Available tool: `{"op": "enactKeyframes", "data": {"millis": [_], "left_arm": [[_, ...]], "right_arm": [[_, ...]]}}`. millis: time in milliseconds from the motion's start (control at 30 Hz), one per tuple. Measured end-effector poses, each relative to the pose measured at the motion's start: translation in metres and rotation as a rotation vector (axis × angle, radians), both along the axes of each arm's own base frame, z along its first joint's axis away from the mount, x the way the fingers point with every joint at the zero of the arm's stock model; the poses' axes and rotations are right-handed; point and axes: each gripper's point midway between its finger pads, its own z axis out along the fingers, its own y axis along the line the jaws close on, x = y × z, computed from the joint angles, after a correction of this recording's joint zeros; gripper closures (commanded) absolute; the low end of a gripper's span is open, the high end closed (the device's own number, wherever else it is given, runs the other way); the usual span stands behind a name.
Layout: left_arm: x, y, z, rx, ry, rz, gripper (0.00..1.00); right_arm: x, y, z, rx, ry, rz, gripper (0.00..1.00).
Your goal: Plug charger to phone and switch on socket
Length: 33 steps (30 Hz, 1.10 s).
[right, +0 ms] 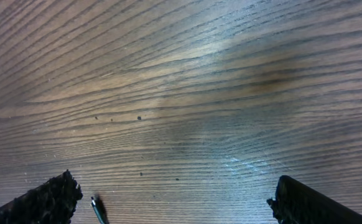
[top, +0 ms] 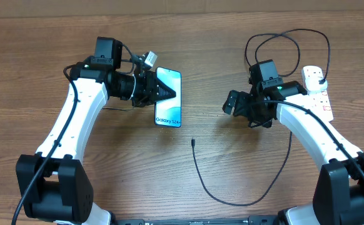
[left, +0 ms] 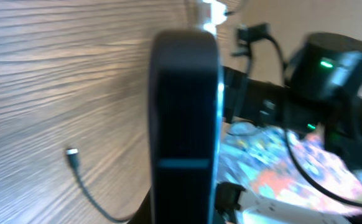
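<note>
Your right claw [top: 233, 104] hangs open and empty. Swing it toward seven o'clock and pinch the charger [top: 193, 142] tip squarely where it lies on the desk [top: 126, 162], five o'clock of the phone [top: 168, 111]. The left claw [top: 164, 94] is gripping the phone.

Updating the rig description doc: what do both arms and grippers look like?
Left arm and right arm: white shells, black joints and bases, thin black cables along the links, a green LED near each wrist. Left gripper and right gripper: black; the right one's fingers look rough-textured.
</note>
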Motion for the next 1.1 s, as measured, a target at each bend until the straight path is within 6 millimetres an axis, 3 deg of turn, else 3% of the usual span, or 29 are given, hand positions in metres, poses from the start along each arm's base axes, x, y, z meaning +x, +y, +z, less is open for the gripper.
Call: {"op": "enactKeyframes", "data": {"millis": [67, 100, 133, 233, 467, 700, 900, 1100], "left_arm": [[-0.002, -0.003, 0.005, -0.034, -0.009, -0.019, 0.96], [-0.003, -0.004, 0.007, -0.048, -0.012, -0.026, 0.96], [-0.004, -0.005, 0.009, -0.060, -0.018, -0.034, 0.96], [-0.004, -0.006, 0.012, -0.078, -0.032, -0.044, 0.96], [0.008, 0.010, -0.001, 0.009, -0.019, 0.031, 0.96], [0.018, 0.034, -0.014, 0.094, 0.015, 0.118, 0.96], [0.020, 0.040, -0.021, 0.145, 0.018, 0.138, 0.96], [0.018, 0.041, -0.024, 0.160, 0.031, 0.143, 0.96]], "right_arm": [[-0.002, 0.003, 0.000, 0.017, 0.009, 0.005, 0.00], [-0.004, 0.005, 0.001, 0.033, 0.017, 0.009, 0.09], [-0.004, 0.009, 0.002, 0.053, 0.015, 0.020, 0.28], [-0.006, 0.021, 0.004, 0.099, 0.013, 0.064, 0.46], [-0.040, 0.070, -0.001, 0.113, 0.036, 0.303, 0.51], [-0.093, 0.101, -0.033, 0.048, 0.076, 0.500, 0.59], [-0.114, 0.106, -0.053, -0.031, 0.068, 0.554, 0.68], [-0.112, 0.103, -0.056, -0.080, 0.050, 0.548, 0.73]]}}
